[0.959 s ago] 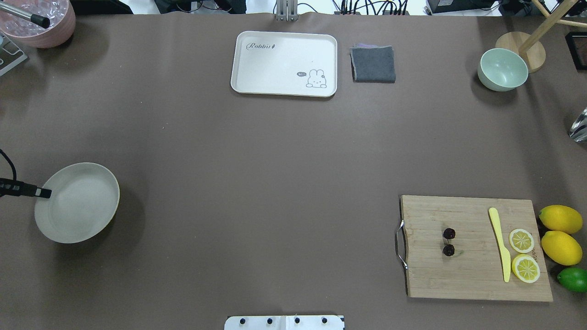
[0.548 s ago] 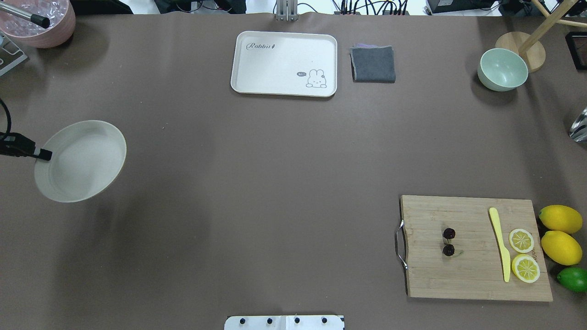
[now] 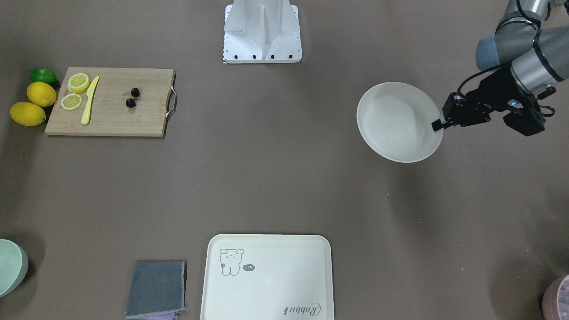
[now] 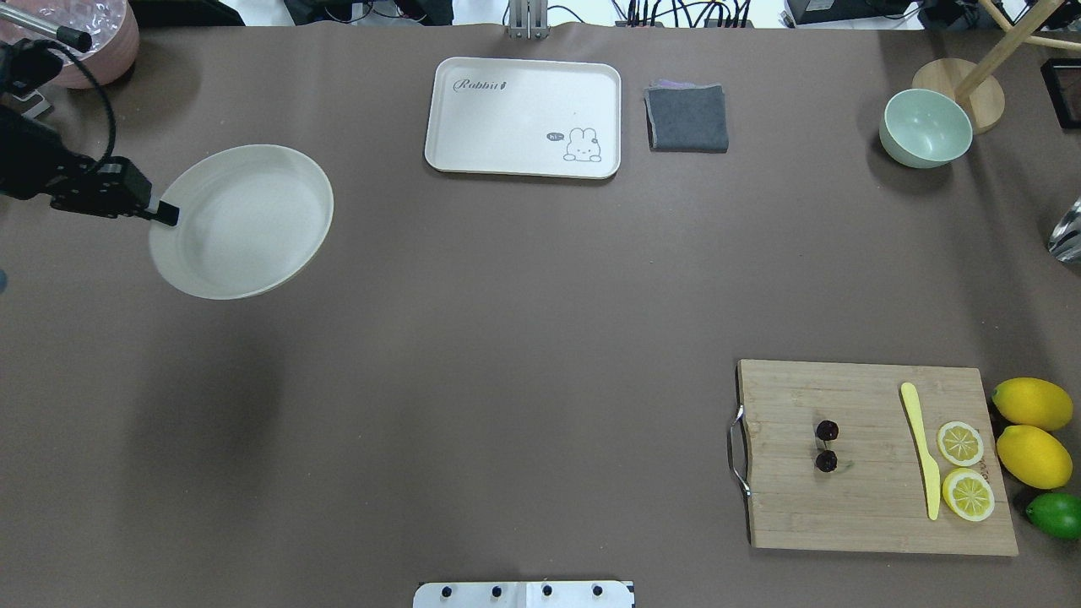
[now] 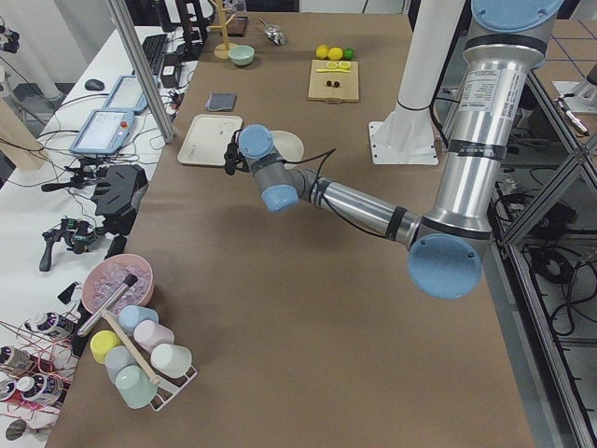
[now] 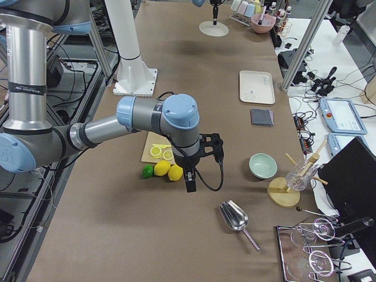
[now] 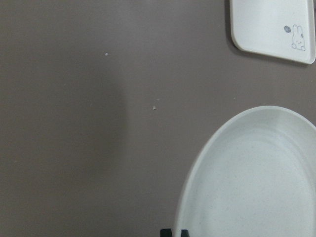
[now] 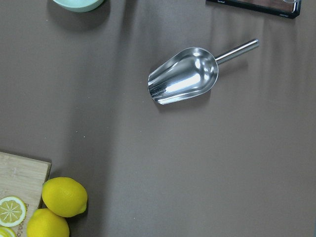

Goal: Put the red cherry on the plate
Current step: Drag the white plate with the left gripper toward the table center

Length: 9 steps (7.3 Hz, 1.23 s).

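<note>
Item: my left gripper (image 4: 166,214) pinches rim of round off-white plate (image 4: 253,219); tiny dark-red cherry pair (image 4: 827,445) lies well apart, rightward, nearer right gripper (image 6: 189,179), whose jaw state I cannot tell.

My left pincer (image 4: 166,214) grips the rim of the plate (image 4: 253,224), with the arm stretched out toward the table's far left corner. My right pincer (image 6: 189,181) hangs pointing down near the table's right edge, and I cannot tell how its jaws stand.

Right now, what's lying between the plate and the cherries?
In the overhead view, only bare table runs from the plate to the cutting board holding the red cherry.
</note>
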Available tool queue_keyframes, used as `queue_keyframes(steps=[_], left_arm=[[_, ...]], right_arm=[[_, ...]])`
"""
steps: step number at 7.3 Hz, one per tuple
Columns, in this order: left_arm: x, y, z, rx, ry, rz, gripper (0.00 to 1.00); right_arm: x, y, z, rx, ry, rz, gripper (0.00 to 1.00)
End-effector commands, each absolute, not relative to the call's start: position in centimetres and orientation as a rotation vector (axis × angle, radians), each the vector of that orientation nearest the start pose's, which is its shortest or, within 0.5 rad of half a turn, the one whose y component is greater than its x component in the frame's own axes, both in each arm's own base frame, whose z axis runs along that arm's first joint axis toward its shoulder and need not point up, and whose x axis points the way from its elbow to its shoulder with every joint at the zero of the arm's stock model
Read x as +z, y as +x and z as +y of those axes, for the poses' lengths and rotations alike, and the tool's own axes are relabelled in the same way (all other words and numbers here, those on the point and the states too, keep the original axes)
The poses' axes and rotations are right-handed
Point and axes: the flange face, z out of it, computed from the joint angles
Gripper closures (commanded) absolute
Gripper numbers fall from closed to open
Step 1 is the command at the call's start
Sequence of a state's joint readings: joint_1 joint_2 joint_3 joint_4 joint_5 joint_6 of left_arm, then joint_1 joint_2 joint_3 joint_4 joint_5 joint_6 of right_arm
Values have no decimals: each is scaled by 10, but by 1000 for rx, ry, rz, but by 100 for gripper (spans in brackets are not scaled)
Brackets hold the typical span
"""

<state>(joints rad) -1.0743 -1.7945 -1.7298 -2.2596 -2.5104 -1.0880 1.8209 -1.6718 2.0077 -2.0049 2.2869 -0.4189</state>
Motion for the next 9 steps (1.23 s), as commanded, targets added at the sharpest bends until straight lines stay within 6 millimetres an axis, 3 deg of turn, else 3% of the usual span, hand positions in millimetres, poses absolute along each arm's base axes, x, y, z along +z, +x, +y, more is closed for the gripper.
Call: queue_keyframes(steps=[1,2,5,9], left_arm=[[311,322,-514,-69,94,1195,100],[300,359,-502,-86,111,1156,100],[287,436,-454,-117,115,1130,100],[277,496,-404,-130,132,1118,100]], right_arm=[[538,170,-392,-128,152,-706,0],[537,170,-393,-129,155,-706,0],[537,170,-393,-129,155,-705,0],[539,170,-392,-129,150,-706,0]])
